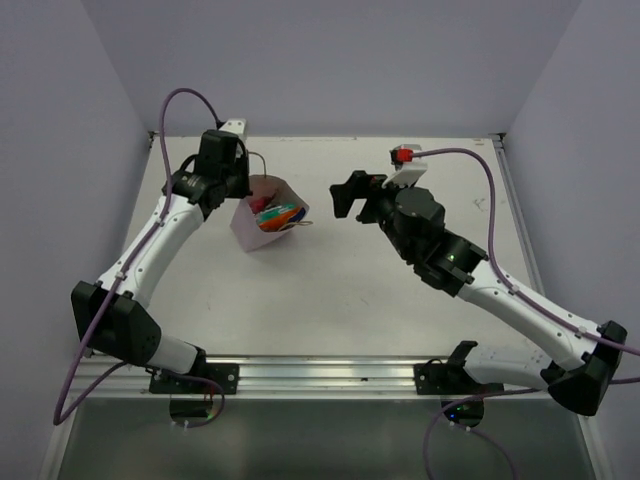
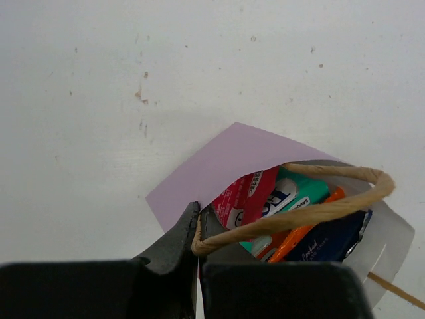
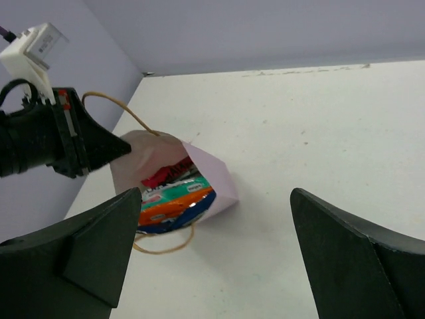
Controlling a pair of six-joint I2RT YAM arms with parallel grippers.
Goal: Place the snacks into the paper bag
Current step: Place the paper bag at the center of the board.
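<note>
The pale pink paper bag (image 1: 248, 230) sits tilted at the table's back left, its mouth facing right. Several snacks (image 1: 278, 213) show inside it: pink-red (image 2: 242, 196), teal-green (image 2: 302, 189), orange (image 2: 309, 231) and dark blue (image 2: 335, 240) packets. My left gripper (image 2: 198, 214) is shut on the bag's rim where the tan string handle (image 2: 319, 211) meets it. My right gripper (image 3: 216, 193) stands wide open and empty above the table, to the right of the bag (image 3: 219, 179) and apart from it. The bag's other handle (image 3: 163, 247) sticks out from the rim.
The white table (image 1: 350, 290) is closed in by lilac walls at the left, back and right. A metal rail (image 1: 320, 372) with both arm bases runs along the near edge.
</note>
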